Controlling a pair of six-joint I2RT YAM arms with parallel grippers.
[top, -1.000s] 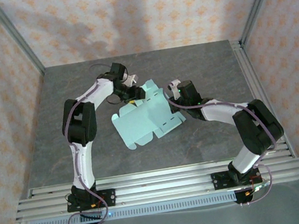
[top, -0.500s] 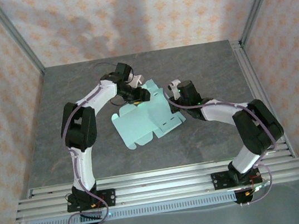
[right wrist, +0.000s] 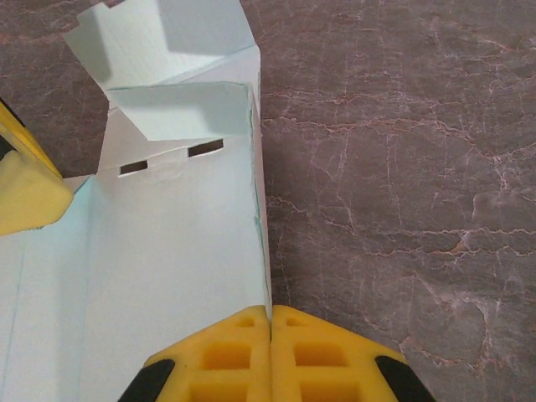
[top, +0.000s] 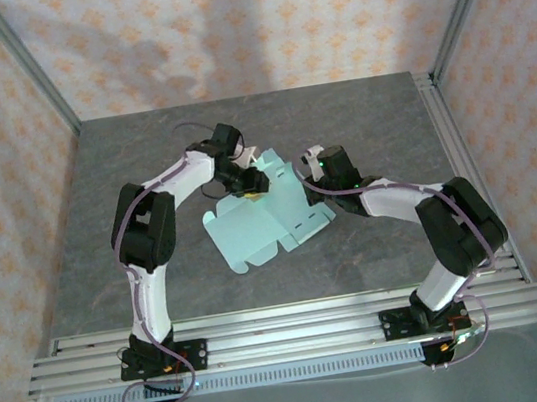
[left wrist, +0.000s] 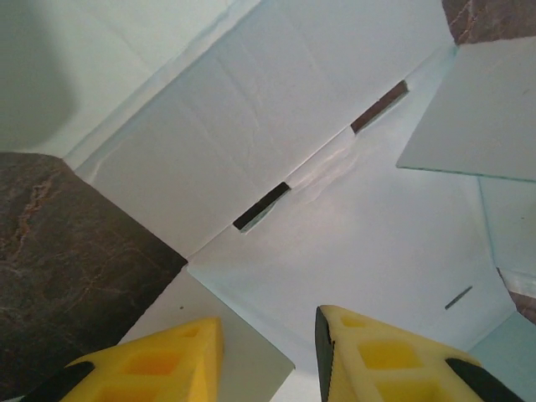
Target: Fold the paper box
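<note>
In the middle of the table (top: 124,182) the paper box (top: 262,224) is lying mostly flat with one side panel standing up, so I judge most folds and tab tucking are remaining. The right gripper (right wrist: 270,322) is pinching that panel's edge tight. The left gripper (left wrist: 264,356) is hovering over the far flaps, fingers partly apart, gripping nothing.

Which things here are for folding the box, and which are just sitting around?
For the job: paper box, left fingers, right fingers pinching its edge.
Just there: grey table, metal rails, patterned walls.
</note>
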